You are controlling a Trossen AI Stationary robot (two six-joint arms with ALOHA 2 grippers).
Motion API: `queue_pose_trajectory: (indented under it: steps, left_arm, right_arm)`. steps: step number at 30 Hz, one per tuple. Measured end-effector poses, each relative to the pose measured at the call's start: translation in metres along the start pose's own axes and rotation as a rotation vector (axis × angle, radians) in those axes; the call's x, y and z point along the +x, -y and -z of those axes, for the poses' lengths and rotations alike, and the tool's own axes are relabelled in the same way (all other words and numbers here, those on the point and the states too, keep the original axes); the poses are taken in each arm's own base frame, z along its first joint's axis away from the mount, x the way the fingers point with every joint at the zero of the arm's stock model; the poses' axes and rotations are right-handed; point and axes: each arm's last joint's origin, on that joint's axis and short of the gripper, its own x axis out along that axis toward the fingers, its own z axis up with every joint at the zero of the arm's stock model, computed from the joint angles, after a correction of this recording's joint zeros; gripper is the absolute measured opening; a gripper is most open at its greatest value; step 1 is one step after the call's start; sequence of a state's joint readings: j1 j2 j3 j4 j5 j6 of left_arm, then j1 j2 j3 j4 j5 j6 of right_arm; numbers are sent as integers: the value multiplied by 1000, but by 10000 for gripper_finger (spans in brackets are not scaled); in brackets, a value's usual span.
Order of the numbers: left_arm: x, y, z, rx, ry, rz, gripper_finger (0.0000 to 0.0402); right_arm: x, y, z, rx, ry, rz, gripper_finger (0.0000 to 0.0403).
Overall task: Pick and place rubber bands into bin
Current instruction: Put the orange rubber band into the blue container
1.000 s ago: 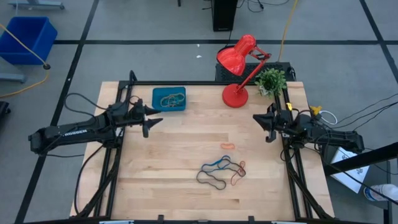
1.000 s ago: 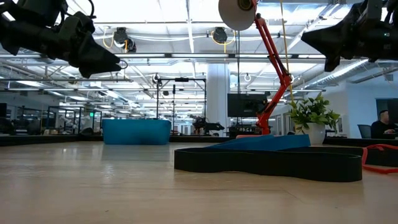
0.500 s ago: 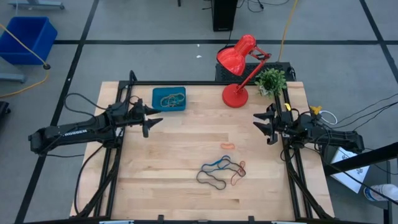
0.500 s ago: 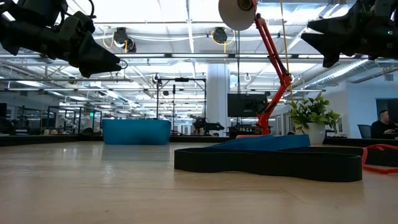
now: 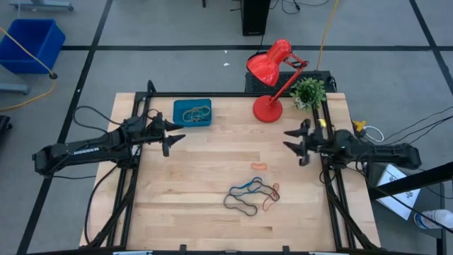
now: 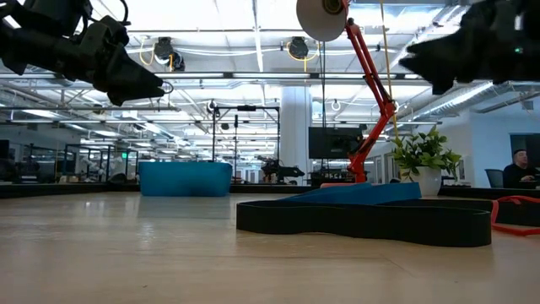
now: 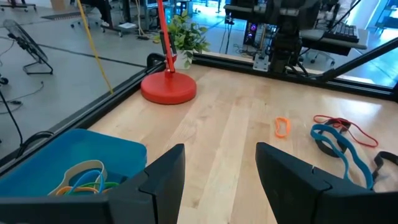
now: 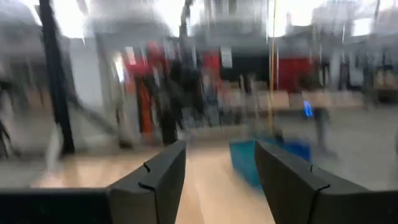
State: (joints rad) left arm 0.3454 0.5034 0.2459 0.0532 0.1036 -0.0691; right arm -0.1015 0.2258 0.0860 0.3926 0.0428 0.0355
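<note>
A tangle of rubber bands (image 5: 253,196), black, blue and red, lies on the wooden table toward its near edge; it also shows in the left wrist view (image 7: 342,140). A single orange band (image 5: 258,166) lies just beyond it. The teal bin (image 5: 192,112) stands at the far left with several bands inside (image 7: 84,180). My left gripper (image 5: 177,136) is open and empty, hovering just near of the bin. My right gripper (image 5: 290,140) is open and empty, above the table's right side.
A red desk lamp (image 5: 272,74) and a small potted plant (image 5: 308,91) stand at the table's far right. A black frame (image 5: 233,94) runs along the table's edges. A larger blue crate (image 5: 30,44) sits on the floor at the far left.
My right gripper has only just begun to move, still just inside the right rail; its wrist view is blurred by the motion.
</note>
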Motion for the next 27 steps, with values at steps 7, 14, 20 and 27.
queue_pose_trajectory:
  steps: [7,14,20,27]
  left_arm:
    - [0,0,1,11,-6,0,205]
    - [0,0,1,39,-16,-1,205]
    - [0,0,3,39,-28,-2,205]
    - [0,0,3,39,-28,-2,205]
  right_arm:
    - [34,-10,-7,-108,-277,21,181]
    - [74,-26,19,-98,-636,-21,181]
    - [100,-40,38,-59,-809,-107,180]
    - [105,-43,68,-69,-976,-89,180]
